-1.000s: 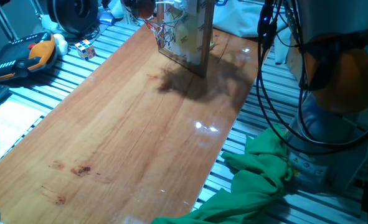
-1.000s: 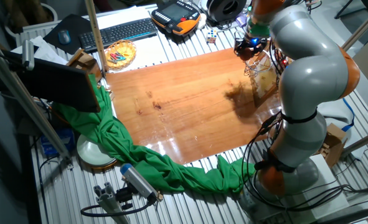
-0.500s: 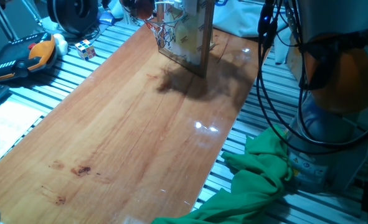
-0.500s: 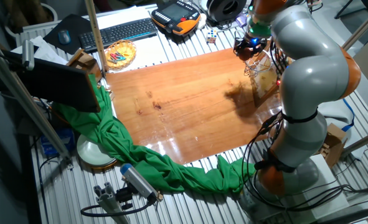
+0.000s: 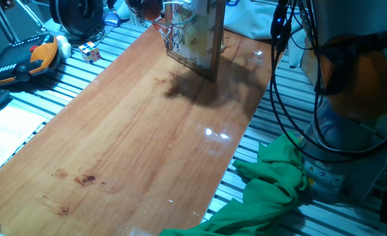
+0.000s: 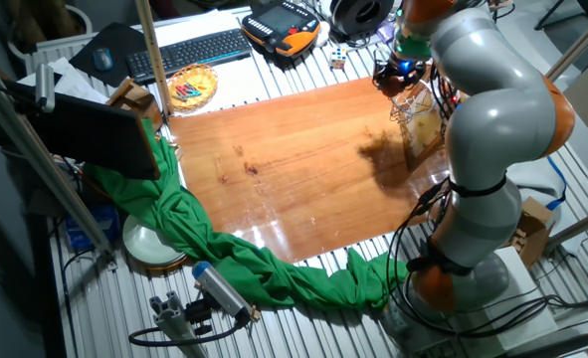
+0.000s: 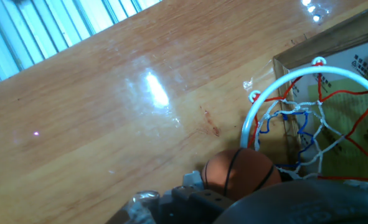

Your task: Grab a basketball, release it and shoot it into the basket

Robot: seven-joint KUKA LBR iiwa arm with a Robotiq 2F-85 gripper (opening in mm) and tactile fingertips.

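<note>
Nothing moved: claw holds basketball beside basket rim.

Basketball: small, orange, thin dark seams, sitting just outside the hoop rim on its near-left side in hand view, partly hidden at the bottom edge. Basket: pale rim with red clips, white net with red and blue strands, mounted on upright wood-framed white backboard at far end of the surface.
</note>
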